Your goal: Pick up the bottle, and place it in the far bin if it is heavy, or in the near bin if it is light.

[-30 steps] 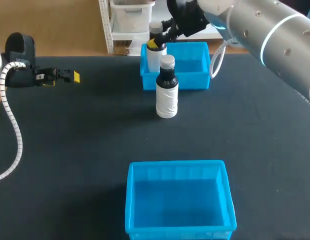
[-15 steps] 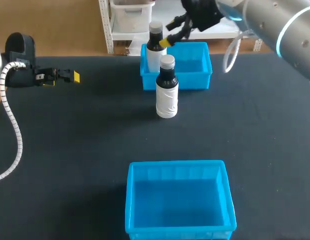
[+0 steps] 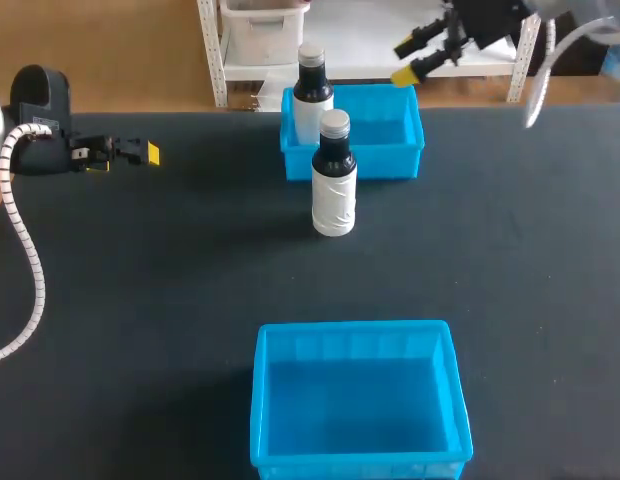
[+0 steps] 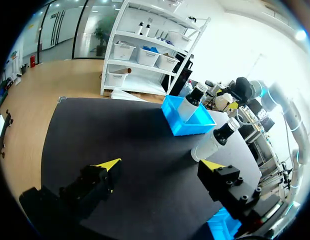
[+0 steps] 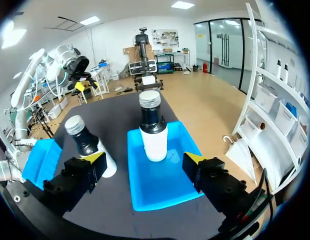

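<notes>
Two white bottles with black necks and silver caps are in view. One bottle stands upright in the left end of the far blue bin. The other bottle stands on the black table just in front of that bin. My right gripper hangs open and empty above and behind the bin's right end, clear of both bottles. My left gripper rests open and empty over the table's far left.
The near blue bin sits empty at the table's front middle. Black tabletop spreads between the two bins and to both sides. The left arm's white cable hangs along the left edge.
My right gripper opened off the bottle in the far bin and drew away to the right and back. That bottle stays standing in the bin. The left arm has not moved.
</notes>
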`<action>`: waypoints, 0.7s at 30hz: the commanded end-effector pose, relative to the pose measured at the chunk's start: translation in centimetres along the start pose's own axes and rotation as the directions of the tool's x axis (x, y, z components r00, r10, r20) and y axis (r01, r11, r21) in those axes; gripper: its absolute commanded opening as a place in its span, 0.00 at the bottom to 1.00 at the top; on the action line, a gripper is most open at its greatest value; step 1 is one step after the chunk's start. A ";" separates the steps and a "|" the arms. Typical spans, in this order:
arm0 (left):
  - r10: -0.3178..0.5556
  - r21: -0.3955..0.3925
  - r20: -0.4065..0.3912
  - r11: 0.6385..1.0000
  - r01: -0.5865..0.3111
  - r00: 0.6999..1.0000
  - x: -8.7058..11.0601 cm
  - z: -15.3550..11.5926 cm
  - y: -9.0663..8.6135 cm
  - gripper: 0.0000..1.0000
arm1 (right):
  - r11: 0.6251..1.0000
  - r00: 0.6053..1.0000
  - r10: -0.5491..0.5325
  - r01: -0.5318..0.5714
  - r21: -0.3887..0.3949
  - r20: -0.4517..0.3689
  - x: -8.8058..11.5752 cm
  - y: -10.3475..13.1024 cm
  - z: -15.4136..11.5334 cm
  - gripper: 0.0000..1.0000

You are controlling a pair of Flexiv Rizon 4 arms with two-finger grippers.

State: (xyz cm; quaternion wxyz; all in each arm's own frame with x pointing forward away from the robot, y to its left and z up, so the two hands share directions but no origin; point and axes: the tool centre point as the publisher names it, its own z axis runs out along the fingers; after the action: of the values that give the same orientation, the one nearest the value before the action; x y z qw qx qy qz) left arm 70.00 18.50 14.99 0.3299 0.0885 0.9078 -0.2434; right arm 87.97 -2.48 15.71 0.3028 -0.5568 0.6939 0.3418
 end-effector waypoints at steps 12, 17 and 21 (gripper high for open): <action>0.000 0.000 0.000 1.000 0.000 1.000 0.0 0.0 0.0 1.00 | 0.993 0.996 -0.083 0.080 0.093 0.036 2.5 8.2 -1.5 1.00; 0.000 0.000 0.000 1.000 0.000 1.000 0.0 0.0 0.0 1.00 | 0.986 0.995 -0.096 0.095 0.137 0.003 2.4 9.5 -0.1 1.00; 0.000 0.000 0.000 1.000 0.000 1.000 0.0 0.0 0.0 1.00 | 0.977 0.994 -0.111 0.113 0.179 -0.020 2.4 10.2 1.1 1.00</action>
State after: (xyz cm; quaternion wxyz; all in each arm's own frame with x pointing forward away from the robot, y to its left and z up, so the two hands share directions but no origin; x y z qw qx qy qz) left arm 70.00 18.50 14.99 0.3299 0.0885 0.9078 -0.2434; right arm 79.74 -2.04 14.49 0.2718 -0.6183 0.6366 0.3722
